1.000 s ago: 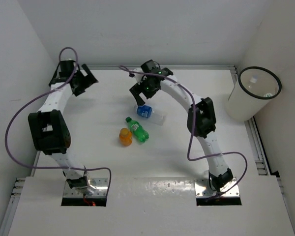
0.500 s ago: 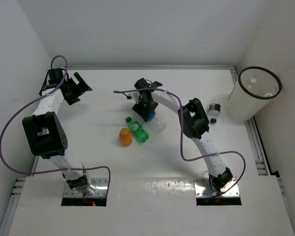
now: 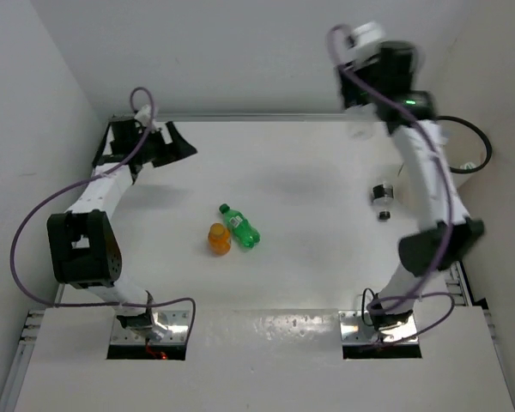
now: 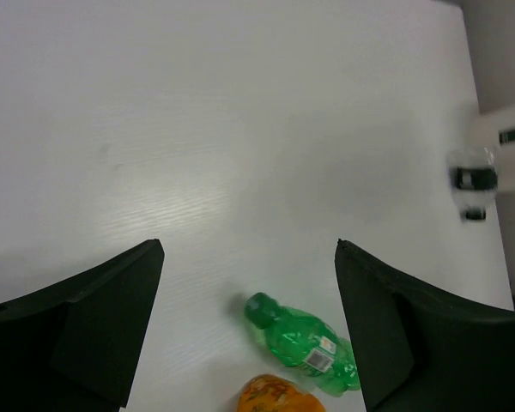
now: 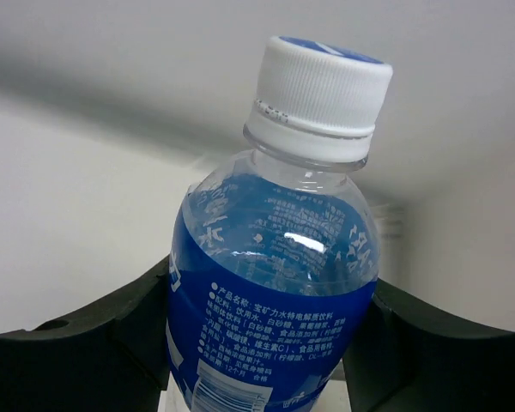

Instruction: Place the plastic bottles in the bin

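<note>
My right gripper (image 5: 270,296) is shut on a clear plastic bottle (image 5: 275,257) with a blue label and a white cap. In the top view that gripper (image 3: 379,53) is raised high at the back right. The arm covers most of the bin (image 3: 486,153), and only part of its black rim shows. A green bottle (image 3: 240,227) and an orange bottle (image 3: 219,239) lie side by side mid-table. A dark-labelled bottle (image 3: 380,196) lies at the right. My left gripper (image 3: 173,142) is open at the far left, aimed at the green bottle (image 4: 305,343).
The table's back edge meets a white wall, and side walls close in on the left and right. The orange bottle (image 4: 275,396) and the dark-labelled bottle (image 4: 474,180) also appear in the left wrist view. Purple cables loop off both arms.
My right gripper closed on the blue-labelled bottle mid-table, lifted it high and swung it to the back right. My left gripper shifted right along the back edge.
</note>
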You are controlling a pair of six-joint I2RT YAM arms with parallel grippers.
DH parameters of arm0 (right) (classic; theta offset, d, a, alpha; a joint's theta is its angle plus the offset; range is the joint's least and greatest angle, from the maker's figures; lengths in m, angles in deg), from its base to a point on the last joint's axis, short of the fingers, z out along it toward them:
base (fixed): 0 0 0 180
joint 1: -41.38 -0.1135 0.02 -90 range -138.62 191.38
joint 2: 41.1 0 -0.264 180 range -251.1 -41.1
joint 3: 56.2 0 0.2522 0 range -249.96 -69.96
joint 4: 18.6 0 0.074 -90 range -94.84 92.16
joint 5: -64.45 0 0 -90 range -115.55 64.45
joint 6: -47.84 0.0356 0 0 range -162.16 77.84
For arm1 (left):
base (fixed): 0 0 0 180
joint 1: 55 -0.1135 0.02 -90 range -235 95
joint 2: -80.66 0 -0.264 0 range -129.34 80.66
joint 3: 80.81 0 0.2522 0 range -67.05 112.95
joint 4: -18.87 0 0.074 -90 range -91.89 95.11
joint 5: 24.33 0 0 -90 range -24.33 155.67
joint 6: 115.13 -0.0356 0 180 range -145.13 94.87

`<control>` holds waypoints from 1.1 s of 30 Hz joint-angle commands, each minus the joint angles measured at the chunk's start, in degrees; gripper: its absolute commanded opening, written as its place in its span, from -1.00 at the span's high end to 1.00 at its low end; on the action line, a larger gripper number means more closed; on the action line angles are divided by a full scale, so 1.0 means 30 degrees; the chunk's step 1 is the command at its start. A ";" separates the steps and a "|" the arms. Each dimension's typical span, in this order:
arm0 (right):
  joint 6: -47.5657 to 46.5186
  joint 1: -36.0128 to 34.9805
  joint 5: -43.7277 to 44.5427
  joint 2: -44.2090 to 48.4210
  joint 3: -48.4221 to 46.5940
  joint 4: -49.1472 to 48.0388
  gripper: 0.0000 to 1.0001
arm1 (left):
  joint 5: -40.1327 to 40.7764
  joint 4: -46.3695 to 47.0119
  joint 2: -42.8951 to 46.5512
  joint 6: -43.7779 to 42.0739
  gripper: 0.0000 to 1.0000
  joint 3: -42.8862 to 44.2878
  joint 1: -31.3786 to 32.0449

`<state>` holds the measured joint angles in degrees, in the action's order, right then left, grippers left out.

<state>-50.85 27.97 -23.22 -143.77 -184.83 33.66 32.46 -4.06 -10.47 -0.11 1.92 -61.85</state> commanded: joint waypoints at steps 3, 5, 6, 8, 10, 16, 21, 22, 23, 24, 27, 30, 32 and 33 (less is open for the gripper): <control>0.0903 0.5276 0.1451 0.5391 0.2341 -0.4623 1.00 | -0.0093 0.1242 0.0468 -0.1950 -0.74 0.1120 0.4418; 0.1631 0.6896 0.0956 0.6065 0.3452 -0.5415 1.00 | 0.0260 0.1240 0.0233 -0.1952 -0.74 0.1473 0.5474; 0.1839 0.8178 0.0895 0.6273 0.4674 -0.6234 1.00 | 0.0492 0.1240 0.0231 -0.1952 -0.74 0.1734 0.5680; 0.2396 0.8949 0.0602 0.6451 0.5505 -0.6940 1.00 | 0.0670 0.1240 0.0231 -0.1952 -0.74 0.1912 0.6119; 0.2748 0.9766 0.0281 0.6481 0.5857 -0.7033 1.00 | 0.0873 0.1240 0.0231 -0.1952 -0.74 0.1912 0.6122; 0.4155 1.1527 0.0513 0.5806 0.7231 -0.8049 0.91 | 0.1285 0.1240 0.0963 -0.2157 -0.77 0.0918 0.5888; 0.3980 1.2116 0.1185 0.5895 0.9431 -1.1338 0.85 | 0.1285 0.1416 0.1432 -0.2157 -0.77 0.0039 0.5477; 0.3893 1.2174 0.1303 0.5807 0.9606 -1.1543 0.88 | 0.1285 0.1416 0.1432 -0.2157 -0.77 0.0038 0.5477; 0.3892 1.2262 0.1391 0.5748 0.9811 -1.2009 0.93 | 0.1285 0.1416 0.1432 -0.2157 -0.77 0.0037 0.5274; 0.3863 1.2263 0.1479 0.5719 1.0016 -1.2303 0.96 | 0.1285 0.1416 0.1432 -0.2157 -0.77 -0.0137 0.5272; 0.3862 1.2642 0.1598 0.5836 1.0808 -1.3535 1.00 | 0.1080 0.1591 0.1432 -0.1983 -0.77 -0.0312 0.4893; 0.4010 1.2789 0.1480 0.5835 1.1014 -1.3742 0.97 | 0.0905 0.1591 0.1053 -0.1981 -0.77 -0.0314 0.4891; 0.3864 1.2819 0.1479 0.5894 1.1393 -1.3974 0.69 | 0.0905 0.1591 0.1051 -0.1981 -0.77 -0.0314 0.4891; 0.3747 1.2790 0.1451 0.5952 1.1569 -1.4150 0.31 | 0.0905 0.1591 0.1051 -0.1981 -0.77 -0.0314 0.4688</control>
<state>-39.92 66.03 -19.51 -128.51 -151.04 -3.17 36.06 -1.63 -8.77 -5.60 1.20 -46.90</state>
